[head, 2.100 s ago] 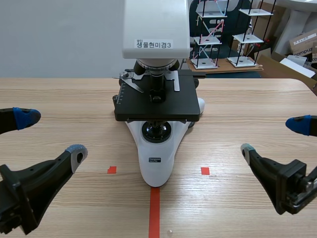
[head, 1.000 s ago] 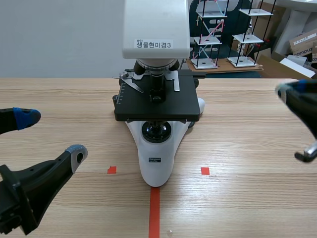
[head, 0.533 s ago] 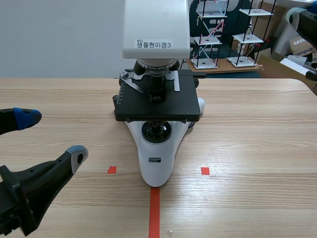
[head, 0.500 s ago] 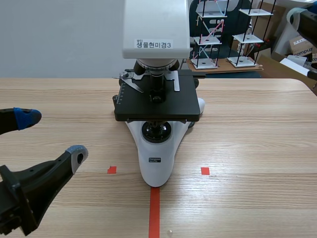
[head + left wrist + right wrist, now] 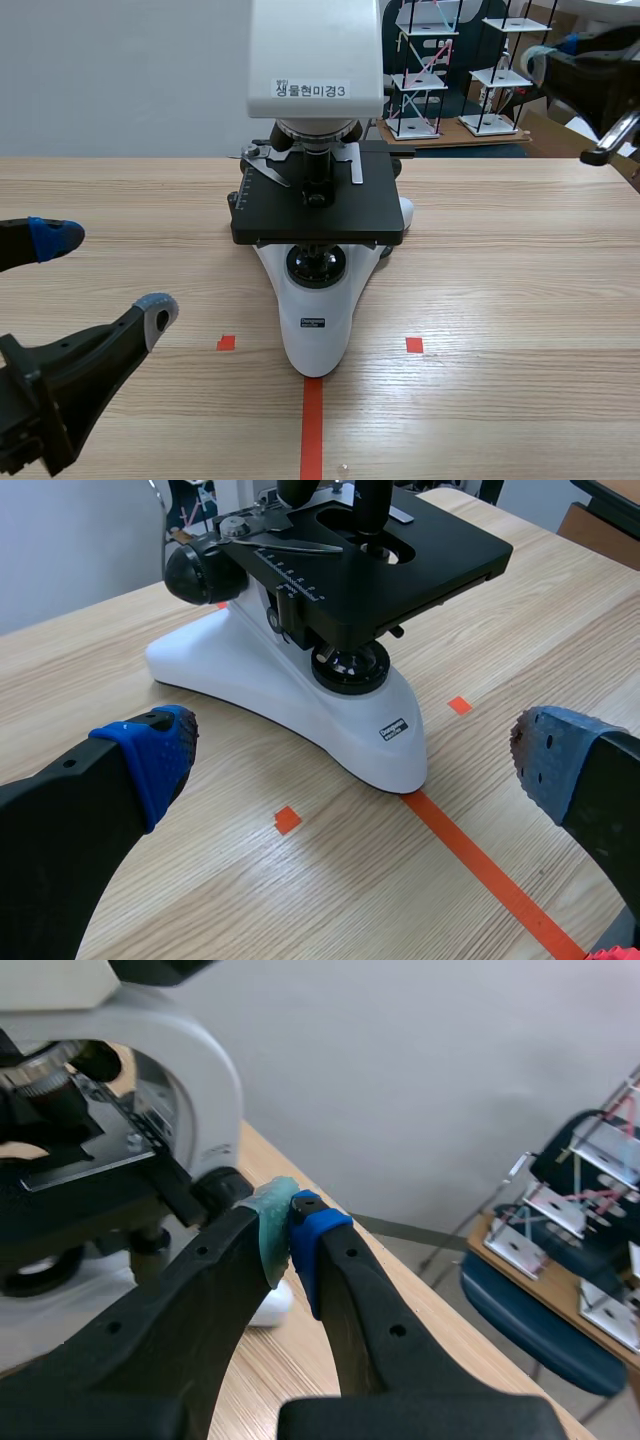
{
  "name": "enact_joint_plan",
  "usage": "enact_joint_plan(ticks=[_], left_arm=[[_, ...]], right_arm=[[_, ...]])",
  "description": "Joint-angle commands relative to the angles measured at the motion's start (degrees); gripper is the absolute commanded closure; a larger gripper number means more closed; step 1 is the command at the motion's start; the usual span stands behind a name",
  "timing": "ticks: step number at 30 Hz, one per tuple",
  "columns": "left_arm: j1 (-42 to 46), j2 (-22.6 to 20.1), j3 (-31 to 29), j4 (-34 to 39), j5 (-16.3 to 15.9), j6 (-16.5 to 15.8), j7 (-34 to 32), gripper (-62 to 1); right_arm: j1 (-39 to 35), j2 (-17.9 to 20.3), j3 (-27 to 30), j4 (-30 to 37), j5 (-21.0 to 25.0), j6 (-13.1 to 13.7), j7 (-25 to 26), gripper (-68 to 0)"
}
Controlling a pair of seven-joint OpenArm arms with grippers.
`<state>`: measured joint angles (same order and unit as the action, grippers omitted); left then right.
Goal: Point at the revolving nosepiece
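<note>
Revolving nosepiece point(image 5: 316, 133): sat under the white head of the microscope point(image 5: 316, 330), above its black stage point(image 5: 345, 215). Left gripper point(image 5: 105, 273): low at near left, fingers spread wide, grasping nothing. Right gripper point(image 5: 290, 1228): raised at far right, well apart from the nosepiece, pads clenched together on nothing.
</note>
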<state>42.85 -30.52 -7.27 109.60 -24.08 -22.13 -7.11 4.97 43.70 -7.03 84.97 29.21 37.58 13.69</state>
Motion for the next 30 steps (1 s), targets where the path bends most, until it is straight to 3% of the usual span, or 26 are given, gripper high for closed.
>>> enact_joint_plan(ticks=[1,12,19,30], left_arm=[[-0.2,0.0,0.2,0.7,-0.3,-0.1,-1.0,-62.3],[-0.2,0.0,0.2,0.7,-0.3,-0.1,-1.0,-62.3],[-0.2,0.0,0.2,0.7,-0.3,-0.1,-1.0,-62.3],[-0.2,0.0,0.2,0.7,-0.3,-0.1,-1.0,-62.3]], right_arm=[[2.2,-0.5,-0.7,0.3,-0.8,0.3,0.8,-0.8],[8.6,-6.0,-7.1,-1.0,-7.9,5.1,1.5,-0.8],[9.4,-8.3,-8.8,-1.2,-11.0,5.1,1.5,-0.8],[9.3,-8.4,-10.4,-1.2,-12.5,5.1,1.7,-0.8]])
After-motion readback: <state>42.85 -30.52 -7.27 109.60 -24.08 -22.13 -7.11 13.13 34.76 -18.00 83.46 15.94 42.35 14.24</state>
